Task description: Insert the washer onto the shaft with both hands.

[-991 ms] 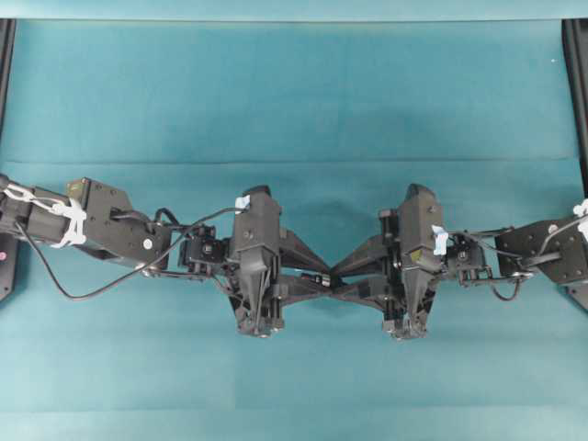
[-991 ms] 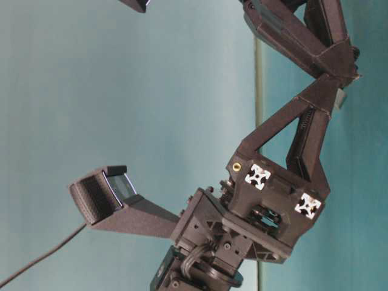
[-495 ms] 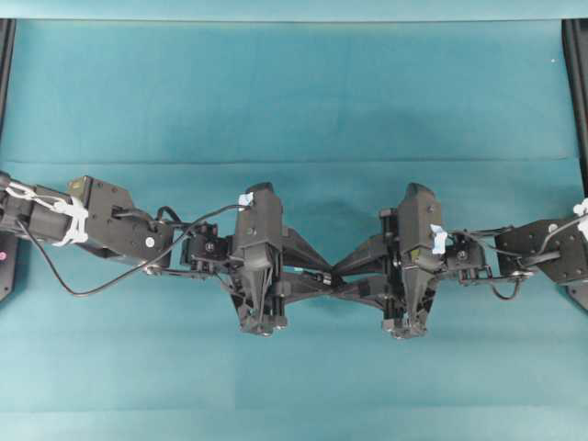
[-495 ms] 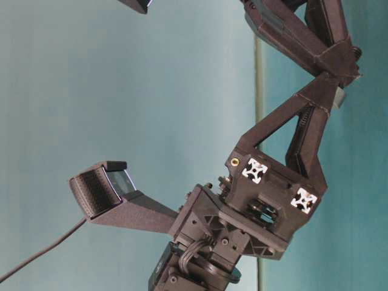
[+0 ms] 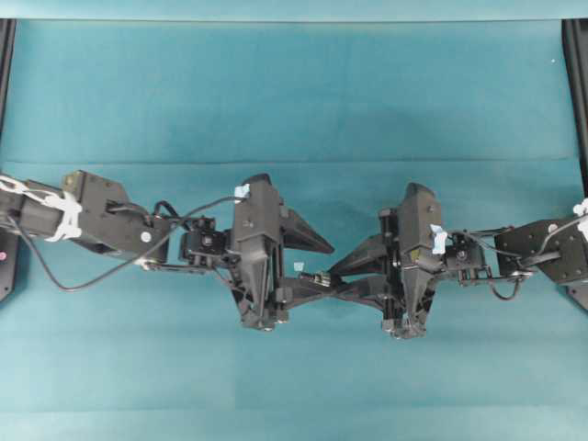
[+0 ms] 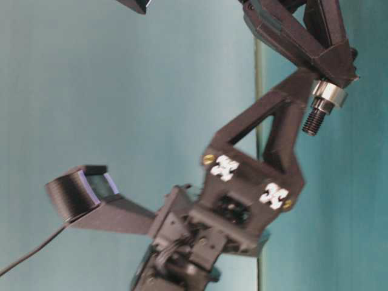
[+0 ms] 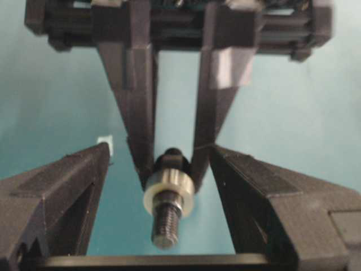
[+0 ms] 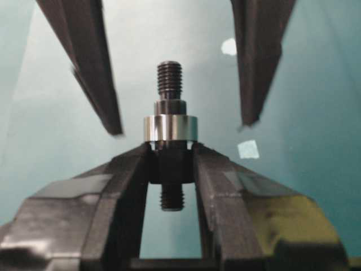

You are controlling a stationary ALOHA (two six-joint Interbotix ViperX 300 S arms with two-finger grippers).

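Note:
The washer (image 8: pixel 170 128), a silver ring, sits on the shaft (image 8: pixel 170 76) against its thicker dark step. The shaft's threaded end points at the left hand. My right gripper (image 8: pixel 171 157) is shut on the shaft's thick dark part. In the left wrist view the washer (image 7: pixel 169 189) rings the shaft (image 7: pixel 166 223). My left gripper (image 7: pixel 159 151) stands open, a finger well clear on each side. From table level, the washer (image 6: pixel 329 93) and shaft tip (image 6: pixel 311 123) hang free of the left fingers (image 6: pixel 267 121). Overhead, both grippers meet at mid-table around the shaft (image 5: pixel 319 276).
Teal cloth (image 5: pixel 294 92) covers the table. Small pale tape squares lie on it below the grippers (image 8: pixel 248 149), (image 7: pixel 105 141). Black frame rails (image 5: pixel 577 83) stand at the right and left edges. Both arms stretch inward from the sides, and a cable (image 5: pixel 83 287) loops off the left arm.
My left gripper has opened wide and let go of the washer, which stays on the shaft. The left arm has risen slightly. The right gripper has not moved.

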